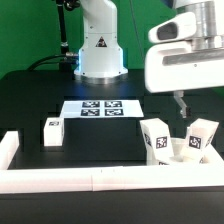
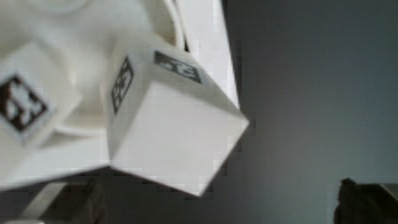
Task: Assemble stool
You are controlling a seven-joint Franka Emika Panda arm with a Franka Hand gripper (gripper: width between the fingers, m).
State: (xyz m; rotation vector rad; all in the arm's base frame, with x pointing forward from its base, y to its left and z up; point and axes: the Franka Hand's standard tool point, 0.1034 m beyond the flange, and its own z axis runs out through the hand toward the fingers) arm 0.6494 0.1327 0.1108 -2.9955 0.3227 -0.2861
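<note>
Marker board flat on black table; white rails along edge.

Looks smooth, matt white plastic on the legs. Reads dull, dark and matt across the surface. Gleams glossy white on the arm casing. Appears flat and matt at the marker board.

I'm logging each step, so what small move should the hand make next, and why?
Probably turn and lower the open, empty hand onto the exterior view's right-hand tilted leg; two legs lean tilted below the hand.
</note>
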